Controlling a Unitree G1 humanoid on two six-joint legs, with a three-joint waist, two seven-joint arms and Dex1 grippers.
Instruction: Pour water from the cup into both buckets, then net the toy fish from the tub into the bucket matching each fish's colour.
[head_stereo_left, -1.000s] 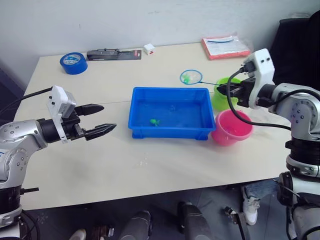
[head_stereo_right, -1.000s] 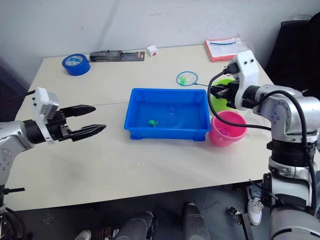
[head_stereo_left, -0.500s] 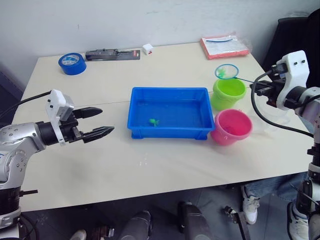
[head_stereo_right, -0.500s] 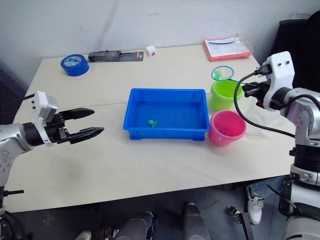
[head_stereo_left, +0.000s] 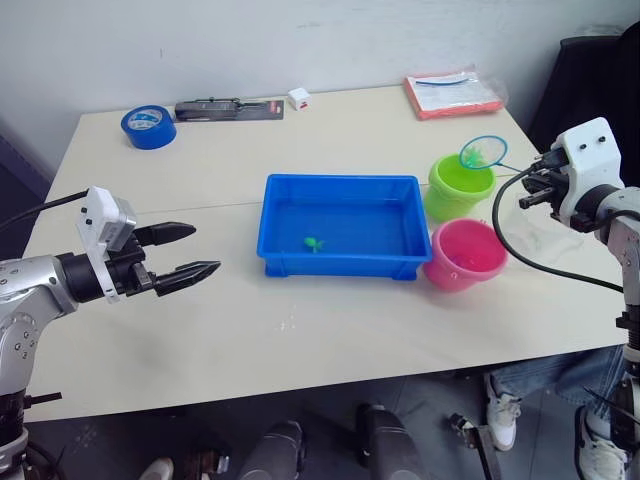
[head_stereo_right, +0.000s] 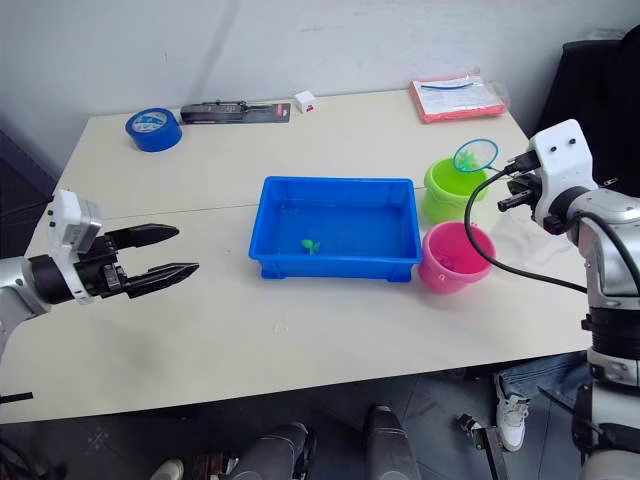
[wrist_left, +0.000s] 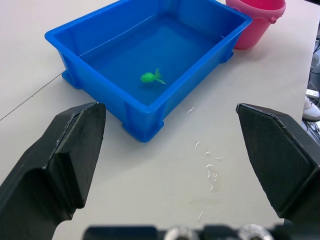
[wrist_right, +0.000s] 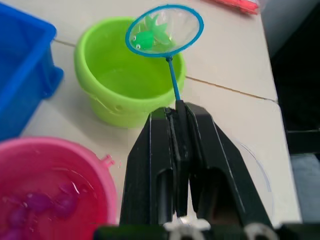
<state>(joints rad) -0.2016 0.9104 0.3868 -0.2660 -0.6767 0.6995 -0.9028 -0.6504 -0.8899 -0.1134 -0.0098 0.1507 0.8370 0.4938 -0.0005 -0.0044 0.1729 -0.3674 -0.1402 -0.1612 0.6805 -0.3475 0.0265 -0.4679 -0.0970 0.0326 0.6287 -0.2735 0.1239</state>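
Observation:
The blue tub sits mid-table holding water and one green toy fish. Right of it stand the lime green bucket and, nearer me, the pink bucket, which has pink fish in its water. My right gripper is shut on the net's thin handle. The net's hoop hangs over the green bucket's far rim with a green fish in the mesh. The clear cup stands right of the pink bucket, under my right arm. My left gripper is open and empty, left of the tub.
At the table's back lie a blue tape roll, a black tool, a small white block and a red packet. A dark chair stands beyond the right edge. Water drops dot the table in front of the tub.
My right gripper has carried the net with the green fish rightward, from behind the tub to over the green bucket. My left arm has drawn back a little toward the left.

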